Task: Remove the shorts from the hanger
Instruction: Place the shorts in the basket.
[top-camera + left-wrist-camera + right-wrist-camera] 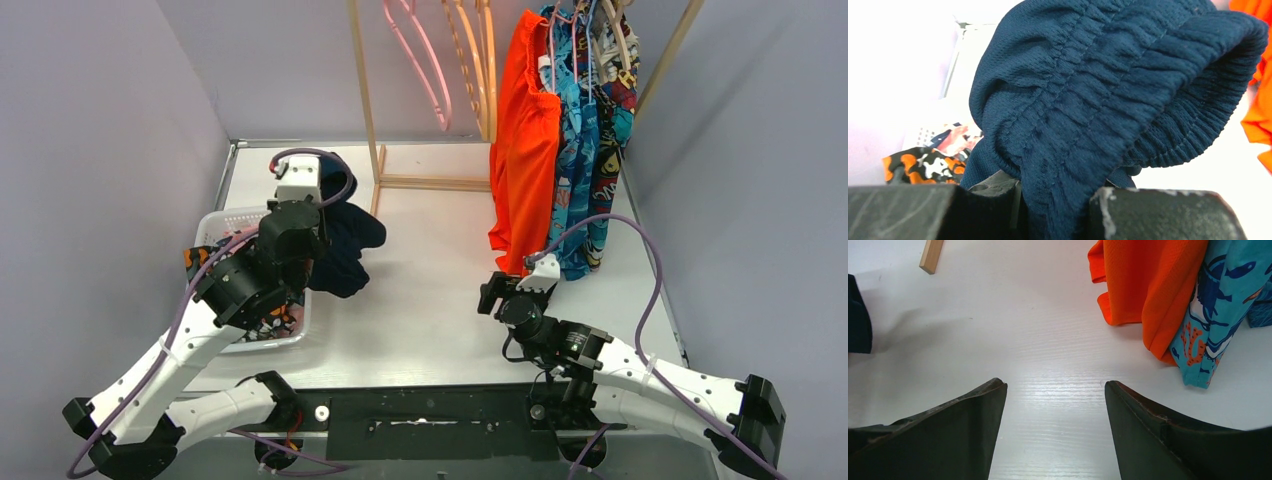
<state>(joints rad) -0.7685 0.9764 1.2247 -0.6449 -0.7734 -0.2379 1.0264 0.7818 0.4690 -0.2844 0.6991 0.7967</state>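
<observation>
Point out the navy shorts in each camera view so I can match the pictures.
Top external: navy shorts left of centre, beside the white basket.
Left wrist: they fill the middle of the frame.
Right wrist: a dark sliver at the left edge.
Shared landmark: the orange shorts, toward the right in every view.

Bright even light, soft shadows, overexposed white background — left fingers (1158, 215) blurred

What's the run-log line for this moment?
left fingers shut on navy shorts beside basket | right fingers open, empty, over table | orange-red shorts, blue-print shorts on rack
</observation>
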